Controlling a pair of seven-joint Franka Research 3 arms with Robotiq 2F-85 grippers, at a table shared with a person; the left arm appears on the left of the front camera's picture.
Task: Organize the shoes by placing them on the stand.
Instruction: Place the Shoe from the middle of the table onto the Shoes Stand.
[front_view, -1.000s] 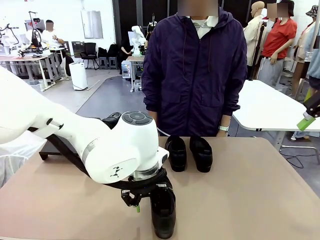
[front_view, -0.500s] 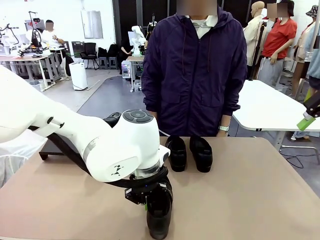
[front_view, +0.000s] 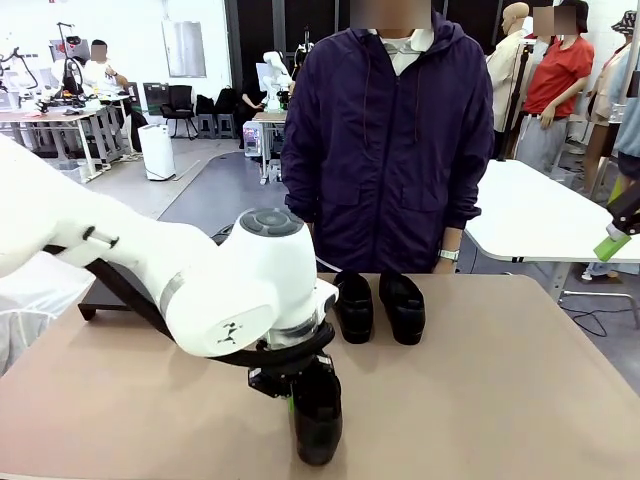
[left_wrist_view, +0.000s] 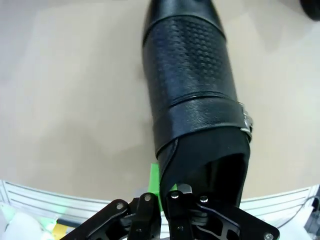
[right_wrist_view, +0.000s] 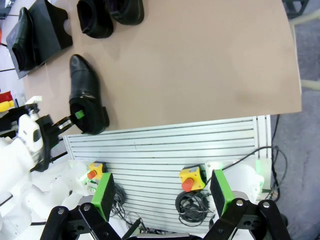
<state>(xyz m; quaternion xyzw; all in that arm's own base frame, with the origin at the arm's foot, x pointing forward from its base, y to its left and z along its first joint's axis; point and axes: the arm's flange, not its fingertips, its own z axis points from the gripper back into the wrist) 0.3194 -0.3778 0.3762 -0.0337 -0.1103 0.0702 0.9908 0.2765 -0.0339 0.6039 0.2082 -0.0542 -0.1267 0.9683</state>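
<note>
Pinching the rim of a black shoe, the left gripper is clamped on the leather wall beside the heel opening. One green pad presses the outside and the other finger sits down inside. That shoe is at 6 o'clock on the table, right at the near edge, toe pointing away from the robot; I cannot tell whether its sole is off the surface. Two more shoes stand side by side at 12 o'clock, just in front of the person. The stand lies out around 10 o'clock with one shoe on it. The right gripper hangs well off at 3 o'clock with its fingers spread wide and nothing between them. To my eye the leather is glossy and slick, so a hold on the rounded toe would likely slip. The thin collar gives a better bite, though it looks soft enough to flex. Held there, the shoe is probably nose-heavy and will want to droop or swing. The sole and low heel look stiff, so it should set down flat on the stand.
</note>
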